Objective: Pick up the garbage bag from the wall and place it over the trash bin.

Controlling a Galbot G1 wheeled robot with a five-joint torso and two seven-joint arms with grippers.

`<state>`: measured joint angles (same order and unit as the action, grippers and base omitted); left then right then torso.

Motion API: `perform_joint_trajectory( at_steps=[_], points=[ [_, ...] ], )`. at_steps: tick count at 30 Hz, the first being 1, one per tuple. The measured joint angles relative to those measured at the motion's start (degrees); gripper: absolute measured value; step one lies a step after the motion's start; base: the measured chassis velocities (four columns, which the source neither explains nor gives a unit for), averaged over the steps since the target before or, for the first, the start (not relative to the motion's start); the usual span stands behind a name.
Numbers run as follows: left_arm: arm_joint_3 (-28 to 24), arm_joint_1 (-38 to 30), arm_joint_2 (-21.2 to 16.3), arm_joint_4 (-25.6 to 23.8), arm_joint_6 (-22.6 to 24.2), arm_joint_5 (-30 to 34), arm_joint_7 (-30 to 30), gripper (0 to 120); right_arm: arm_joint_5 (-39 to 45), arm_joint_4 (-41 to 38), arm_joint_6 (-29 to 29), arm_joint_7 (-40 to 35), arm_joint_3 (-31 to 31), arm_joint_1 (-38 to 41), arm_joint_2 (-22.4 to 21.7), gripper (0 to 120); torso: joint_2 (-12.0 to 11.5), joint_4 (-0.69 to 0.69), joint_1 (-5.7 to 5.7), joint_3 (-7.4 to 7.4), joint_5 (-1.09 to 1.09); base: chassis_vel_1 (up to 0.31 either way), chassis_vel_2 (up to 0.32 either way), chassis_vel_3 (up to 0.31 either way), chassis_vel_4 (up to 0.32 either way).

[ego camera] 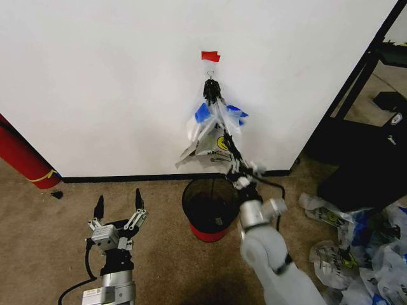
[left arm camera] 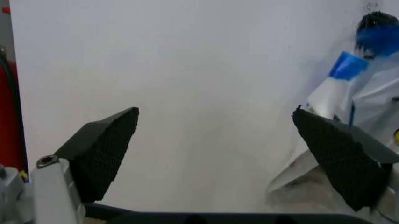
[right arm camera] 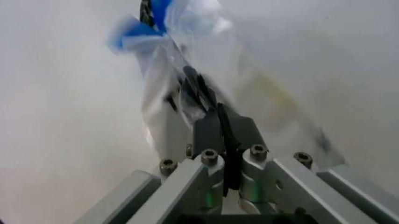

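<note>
A: At frame centre, head view: garbage bag [ego camera: 215, 133] on the wall [ego camera: 114, 76] hook, right tool [ego camera: 212, 92] clamped on its lower part; trash bin [ego camera: 210, 206] below, unlined.
B: Left wrist view?
A: Left tool [left arm camera: 215, 154] spread, idle.
B: Right wrist view?
A: Closed on plastic. Lift-off and lining remain; spare bags [ego camera: 356, 254] lower right.

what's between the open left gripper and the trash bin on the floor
Only bare carpet lies between the left gripper and the trash bin, seen in the head view.
</note>
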<state>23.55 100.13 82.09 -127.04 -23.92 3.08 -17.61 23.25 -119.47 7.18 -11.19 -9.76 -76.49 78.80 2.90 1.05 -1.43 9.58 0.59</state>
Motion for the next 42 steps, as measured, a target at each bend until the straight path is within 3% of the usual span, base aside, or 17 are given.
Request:
perform_joint_trajectory(
  at_steps=[18,30,42],
  points=[
    [-1.0,-0.6,-0.8,1.7,0.0,0.1,0.0,98,-8.4,-1.8,12.8,7.7,-4.5,-16.5,0.3,0,0.0,-0.02,0.0,0.0,0.0,0.0,0.0,0.0,0.0],
    [-0.8,-0.4,-0.6,1.6,0.0,0.2,0.0,98,-11.5,1.9,27.7,16.7,-10.9,-25.8,-0.3,0,0.0,-0.01,0.0,0.01,0.0,0.0,0.0,0.0,0.0],
    [-0.8,-0.5,-0.1,2.2,-0.1,0.2,0.0,98,-15.1,1.3,38.4,18.4,-15.2,-32.5,0.9,0,0.0,-0.01,-0.01,0.01,0.01,0.0,0.0,0.0,0.0]
  ],
)
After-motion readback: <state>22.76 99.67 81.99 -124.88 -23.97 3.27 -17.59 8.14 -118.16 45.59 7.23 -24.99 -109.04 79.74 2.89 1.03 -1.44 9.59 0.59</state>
